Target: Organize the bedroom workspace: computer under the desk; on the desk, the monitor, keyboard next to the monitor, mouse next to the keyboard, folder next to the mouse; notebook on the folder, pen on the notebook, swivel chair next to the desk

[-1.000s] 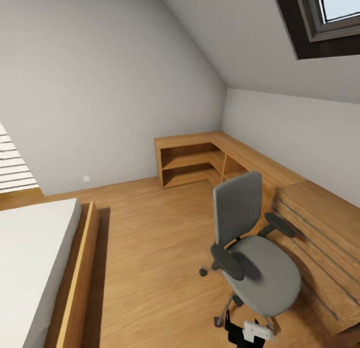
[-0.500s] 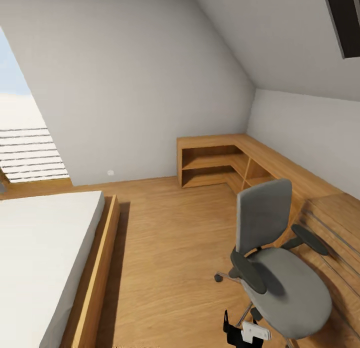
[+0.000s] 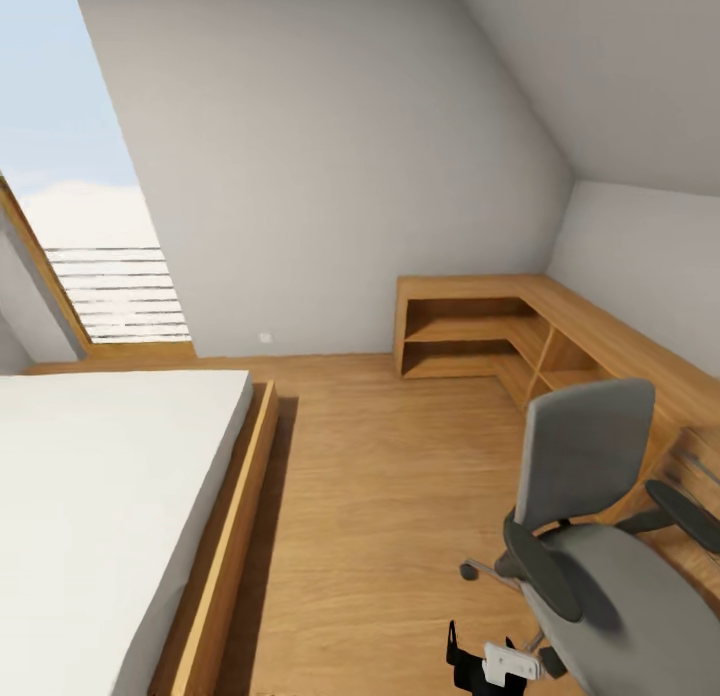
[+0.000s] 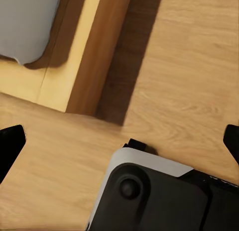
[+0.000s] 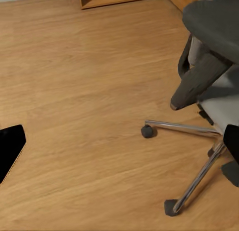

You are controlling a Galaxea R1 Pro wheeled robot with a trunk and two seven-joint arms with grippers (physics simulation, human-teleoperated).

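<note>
Swivel chair at the right of the head view, standing on the wooden floor beside the light wooden cabinets along the right wall; grey seat bare, back upright, black armrests on either side.

Going left to right across the head view: sloped window with a slatted strip low down; white bed in a wooden frame at the left edge; open floor in the middle; corner shelving at the far wall; then the chair; at the bottom edge, a black and white piece of the robot.

Left claw above the floor near the bed frame's corner, dark fingertips at opposite edges of the wrist picture, spread wide, nothing between them; robot's own base beneath.

Right claw likewise spread wide and empty, fingertips far apart, looking down on the floor with the chair's chrome star base and a castor near one side.
</note>
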